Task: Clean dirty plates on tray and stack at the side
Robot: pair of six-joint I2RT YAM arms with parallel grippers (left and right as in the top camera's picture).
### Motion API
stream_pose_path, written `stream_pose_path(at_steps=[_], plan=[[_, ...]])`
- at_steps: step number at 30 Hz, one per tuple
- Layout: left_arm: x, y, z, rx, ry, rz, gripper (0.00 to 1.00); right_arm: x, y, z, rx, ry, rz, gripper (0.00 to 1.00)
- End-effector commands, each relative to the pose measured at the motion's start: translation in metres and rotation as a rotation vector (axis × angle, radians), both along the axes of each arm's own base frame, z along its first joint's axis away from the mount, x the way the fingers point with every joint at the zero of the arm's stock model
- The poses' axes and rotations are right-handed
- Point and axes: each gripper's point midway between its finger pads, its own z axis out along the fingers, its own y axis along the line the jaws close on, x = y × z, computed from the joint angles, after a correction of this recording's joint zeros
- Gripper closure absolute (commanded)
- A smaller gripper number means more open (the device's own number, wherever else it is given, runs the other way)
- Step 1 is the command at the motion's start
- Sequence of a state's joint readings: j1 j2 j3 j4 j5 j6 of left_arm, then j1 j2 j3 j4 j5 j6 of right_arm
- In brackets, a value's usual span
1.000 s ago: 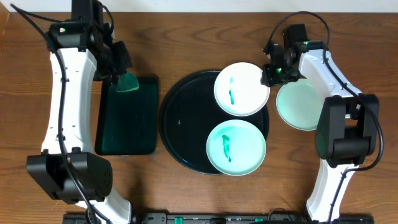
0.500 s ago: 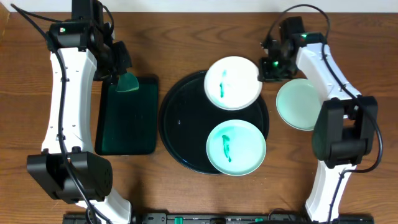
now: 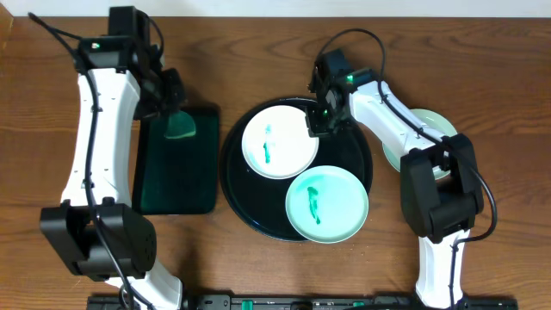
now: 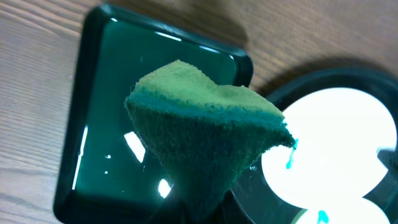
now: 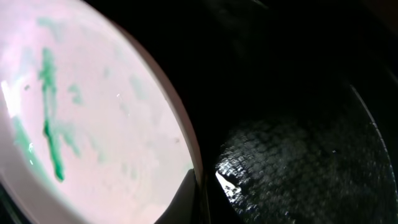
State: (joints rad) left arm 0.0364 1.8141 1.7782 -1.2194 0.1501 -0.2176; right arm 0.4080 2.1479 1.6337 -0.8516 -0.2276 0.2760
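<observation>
White plate (image 3: 277,148) (green-smeared) gripped at rim by right tool (image 3: 319,121) — left tool (image 3: 175,113) clamps sponge (image 3: 180,129).

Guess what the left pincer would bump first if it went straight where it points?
Probably the dark green tray: the left pincer, gripping a sponge, aims at it, though depth is unclear.

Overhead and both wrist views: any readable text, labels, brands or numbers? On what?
No readable text in any view.
White plate: green smears only, not writing.
Mint plate: a green smear, no print.
Black tray, green tray, sponge: plain, no labels or numbers.
</observation>
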Motion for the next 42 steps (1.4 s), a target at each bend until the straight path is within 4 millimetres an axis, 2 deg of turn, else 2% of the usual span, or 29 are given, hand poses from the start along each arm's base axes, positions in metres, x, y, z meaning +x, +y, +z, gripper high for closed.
stream_pose_path(at_steps=[1,5,9,13,18,25,31,34,38,42], plan=[[-0.002,-0.018,-0.014,0.004,0.027,-0.032,0.93,-0.004,-0.012,-0.015,-0.019,0.030,-0.075,0.99],[0.003,-0.043,-0.022,0.003,0.006,-0.089,0.93,-0.013,-0.013,-0.030,-0.012,0.044,-0.056,0.99],[0.012,-0.072,-0.024,-0.001,-0.046,-0.154,0.93,-0.015,-0.009,-0.031,0.013,0.041,-0.021,0.99],[0.014,-0.100,-0.037,-0.003,-0.046,-0.222,0.93,-0.014,-0.007,-0.031,0.023,0.038,-0.012,0.99],[0.010,-0.129,-0.074,0.008,0.037,-0.292,0.93,-0.014,-0.007,-0.031,0.022,0.036,-0.005,0.99],[-0.005,-0.152,-0.125,0.024,0.173,-0.351,0.93,-0.014,-0.007,-0.031,0.022,0.036,-0.004,0.99],[-0.018,-0.169,-0.167,0.040,0.272,-0.333,0.93,-0.013,-0.007,-0.031,0.023,0.030,0.003,0.99],[-0.023,-0.186,-0.187,0.001,0.305,-0.353,0.92,-0.013,-0.007,-0.031,0.023,0.030,0.003,0.99],[-0.029,-0.215,-0.198,-0.130,0.327,-0.390,0.93,-0.014,-0.007,-0.032,0.022,0.033,0.003,0.99],[-0.030,-0.253,-0.186,-0.341,0.272,-0.559,0.93,-0.014,-0.007,-0.032,0.022,0.034,0.003,0.99]])
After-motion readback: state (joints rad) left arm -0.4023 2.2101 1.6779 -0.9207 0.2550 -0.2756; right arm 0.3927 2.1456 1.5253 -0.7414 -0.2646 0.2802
